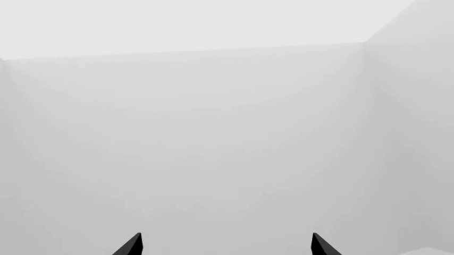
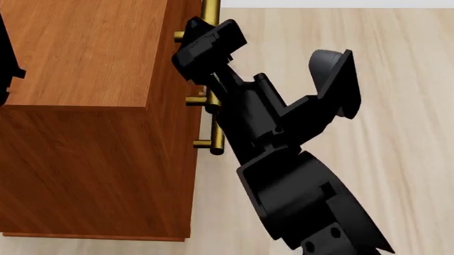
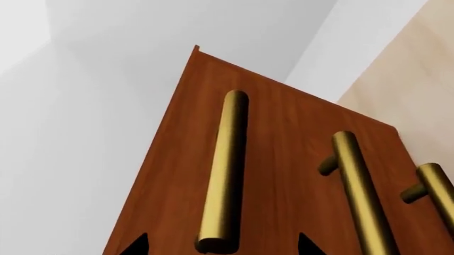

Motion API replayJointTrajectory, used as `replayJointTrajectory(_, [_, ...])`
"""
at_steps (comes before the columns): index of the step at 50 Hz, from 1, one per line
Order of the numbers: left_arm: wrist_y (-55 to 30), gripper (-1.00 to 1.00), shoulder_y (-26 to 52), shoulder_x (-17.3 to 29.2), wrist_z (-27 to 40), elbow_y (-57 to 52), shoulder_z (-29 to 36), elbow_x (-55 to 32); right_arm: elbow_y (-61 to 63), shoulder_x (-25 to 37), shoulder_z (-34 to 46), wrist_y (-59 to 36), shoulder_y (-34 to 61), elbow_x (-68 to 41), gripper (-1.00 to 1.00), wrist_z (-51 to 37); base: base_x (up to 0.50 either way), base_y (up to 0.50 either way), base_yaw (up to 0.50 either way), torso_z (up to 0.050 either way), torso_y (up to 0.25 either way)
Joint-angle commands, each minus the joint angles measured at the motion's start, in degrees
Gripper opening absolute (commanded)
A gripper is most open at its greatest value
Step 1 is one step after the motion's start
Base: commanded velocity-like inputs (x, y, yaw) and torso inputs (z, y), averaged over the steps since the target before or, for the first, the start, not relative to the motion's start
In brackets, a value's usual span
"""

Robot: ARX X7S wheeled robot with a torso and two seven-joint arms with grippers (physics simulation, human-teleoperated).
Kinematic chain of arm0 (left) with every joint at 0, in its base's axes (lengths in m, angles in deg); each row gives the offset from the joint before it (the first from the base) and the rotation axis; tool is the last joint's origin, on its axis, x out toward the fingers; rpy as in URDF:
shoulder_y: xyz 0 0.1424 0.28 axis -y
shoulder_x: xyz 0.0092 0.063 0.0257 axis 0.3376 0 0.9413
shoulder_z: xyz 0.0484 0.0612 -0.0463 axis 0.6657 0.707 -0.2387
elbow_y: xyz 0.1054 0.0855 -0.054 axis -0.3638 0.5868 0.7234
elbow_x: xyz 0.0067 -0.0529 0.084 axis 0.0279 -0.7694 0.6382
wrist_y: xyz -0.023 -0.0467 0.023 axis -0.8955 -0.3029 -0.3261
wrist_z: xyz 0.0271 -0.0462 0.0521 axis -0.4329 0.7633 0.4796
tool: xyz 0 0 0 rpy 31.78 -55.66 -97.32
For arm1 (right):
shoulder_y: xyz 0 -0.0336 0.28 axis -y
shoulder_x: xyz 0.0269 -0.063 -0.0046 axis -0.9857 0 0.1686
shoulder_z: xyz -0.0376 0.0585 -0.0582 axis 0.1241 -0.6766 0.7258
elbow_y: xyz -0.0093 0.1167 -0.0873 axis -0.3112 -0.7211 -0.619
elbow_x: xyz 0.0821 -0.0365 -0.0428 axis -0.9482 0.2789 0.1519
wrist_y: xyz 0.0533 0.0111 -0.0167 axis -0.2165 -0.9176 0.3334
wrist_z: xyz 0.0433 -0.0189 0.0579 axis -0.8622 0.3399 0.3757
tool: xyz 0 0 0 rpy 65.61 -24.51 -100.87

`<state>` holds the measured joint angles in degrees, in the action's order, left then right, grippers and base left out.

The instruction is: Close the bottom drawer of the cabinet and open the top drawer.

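I am reaching my right gripper [image 3: 220, 245] toward the cabinet [image 2: 85, 64], fingers spread, with the top drawer's handle [image 3: 223, 170] lying between the tips, not yet pinched. If I am closing off-centre, the round brass bar could be slipping out, or I could be catching the middle handle [image 3: 358, 196] just beside my fingers instead. I am counting one cabinet, three brass handles, and two arms. The bottom drawer's handle [image 3: 436, 194] is sitting farthest from my hand; its front looks flush. My left gripper [image 1: 225, 245] is open, facing only blank wall.
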<state>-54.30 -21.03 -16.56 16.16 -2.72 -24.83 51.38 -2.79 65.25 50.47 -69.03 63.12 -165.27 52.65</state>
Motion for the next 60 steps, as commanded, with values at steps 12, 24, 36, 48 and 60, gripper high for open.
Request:
replayJointTrajectory(12, [1.2,1.0,-0.49,0.27,-0.16,0.77,0.2,0.29,-9.1,-3.28,2.02,-3.34,4.19,-1.89,1.0,3.53,0.0,0.0,0.0,0.0,0.0])
replayJointTrajectory(24, [1.56,1.0,-0.79,0.54,-0.06,0.91,0.2,0.38,-12.19,-4.64,2.98,-4.54,5.12,-2.41,1.0,4.88,0.0,0.0,0.0,0.0,0.0])
replayJointTrajectory(36, [1.37,1.0,-0.76,0.78,0.29,0.58,0.0,-0.09,-11.63,-4.95,3.28,-4.97,5.55,-2.64,-1.0,4.33,0.0,0.0,0.0,0.0,-0.002])
replayJointTrajectory(48, [1.17,1.0,-0.18,0.62,0.51,0.59,0.47,-0.28,-7.39,-3.83,1.85,-3.95,5.1,-3.29,-1.0,2.14,0.0,0.0,0.0,0.0,-0.002])
replayJointTrajectory(60, [1.07,1.0,0.44,0.44,0.64,0.71,0.98,-0.38,-4.1,-1.86,-0.26,-2.84,6.02,-3.39,-1.0,0.23,0.0,0.0,0.0,0.0,0.0])
